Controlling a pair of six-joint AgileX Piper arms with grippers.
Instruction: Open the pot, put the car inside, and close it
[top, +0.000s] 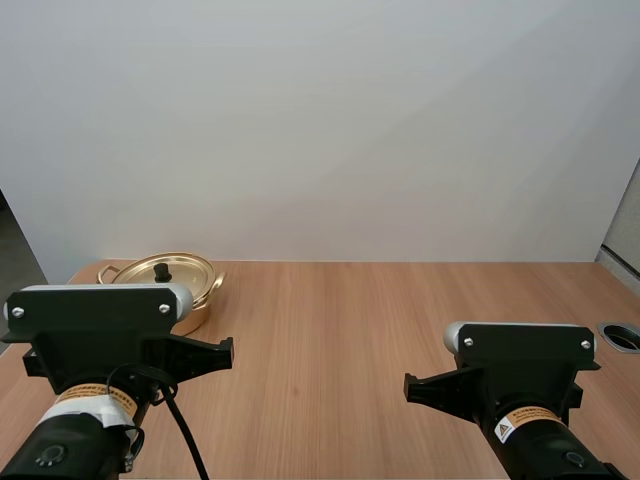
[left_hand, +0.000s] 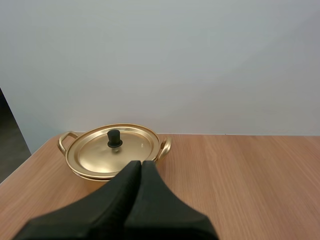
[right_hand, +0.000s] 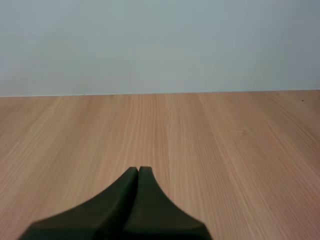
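Observation:
A shallow golden pot (top: 165, 282) with two side handles stands at the table's far left, its lid (left_hand: 112, 149) on, with a black knob (left_hand: 114, 137) in the middle. In the left wrist view my left gripper (left_hand: 140, 164) is shut on nothing, its fingers together as one dark wedge just short of the pot. Over bare wood, my right gripper (right_hand: 138, 170) is likewise shut with nothing in it. Both arms sit low at the near edge in the high view, the left arm (top: 100, 340) partly hiding the pot.
The wooden table (top: 380, 320) runs wide and bare between the arms and the white back wall. A round grey cable port (top: 622, 335) sits at the table's right edge.

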